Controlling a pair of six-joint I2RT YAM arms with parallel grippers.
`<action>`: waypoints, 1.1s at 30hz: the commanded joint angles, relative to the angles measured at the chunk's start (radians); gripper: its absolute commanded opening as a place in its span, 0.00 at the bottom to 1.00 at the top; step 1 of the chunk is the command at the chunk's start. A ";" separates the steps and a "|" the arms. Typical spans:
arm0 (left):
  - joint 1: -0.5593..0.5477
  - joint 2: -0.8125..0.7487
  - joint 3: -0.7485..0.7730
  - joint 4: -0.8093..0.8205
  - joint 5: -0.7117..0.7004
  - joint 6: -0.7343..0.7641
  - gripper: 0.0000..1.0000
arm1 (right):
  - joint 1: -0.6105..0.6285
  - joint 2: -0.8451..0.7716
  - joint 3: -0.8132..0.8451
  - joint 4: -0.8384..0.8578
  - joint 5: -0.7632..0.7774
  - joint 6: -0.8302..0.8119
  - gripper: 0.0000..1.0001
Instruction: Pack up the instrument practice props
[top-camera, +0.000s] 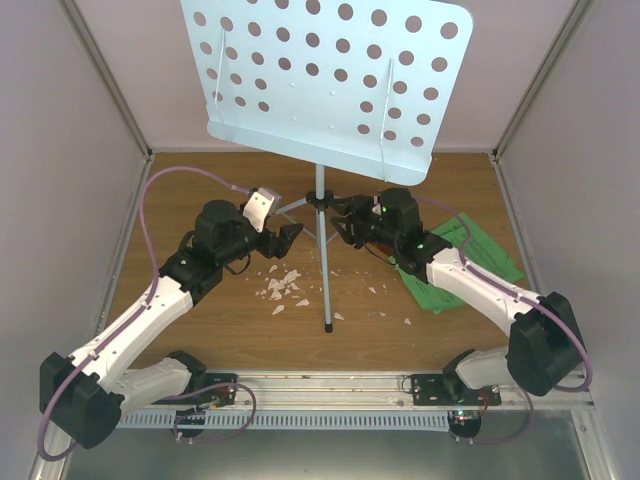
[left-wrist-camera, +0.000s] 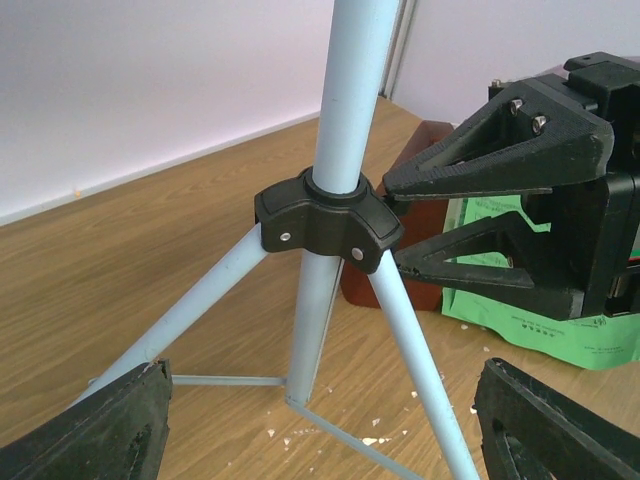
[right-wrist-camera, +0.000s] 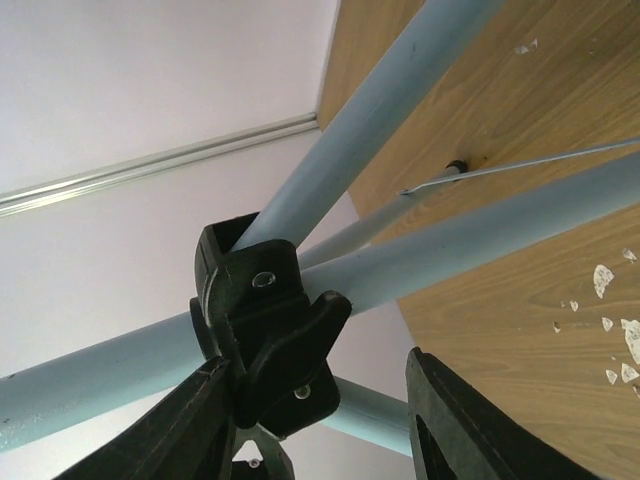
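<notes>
The bench (top-camera: 200, 330) fills mid-frame, and the stand (top-camera: 320, 75) rises at top centre. Green sheets (top-camera: 480, 250) lie right of centre, with the metronome (left-wrist-camera: 428, 133) beside them. My left jaws gape, released, near the stand's hub (left-wrist-camera: 325, 220). My right jaws straddle that hub, not clenched.

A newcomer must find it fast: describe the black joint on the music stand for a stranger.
Find the big pale blue music stand with holes, standing on the wooden table. Go down its pole to where the three legs spread; the joint rings the pole there. It is the black piece where the pale blue tubes meet, with small silver screws.
</notes>
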 joint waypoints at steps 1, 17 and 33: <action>-0.004 -0.021 0.014 0.036 0.012 0.008 0.83 | -0.006 0.016 0.020 -0.012 0.020 0.013 0.47; -0.004 -0.021 0.014 0.036 0.005 0.010 0.83 | -0.007 0.007 0.007 0.003 0.084 -0.046 0.01; -0.004 -0.013 0.013 0.034 0.003 0.011 0.83 | -0.015 -0.100 -0.110 0.013 0.267 -0.160 0.34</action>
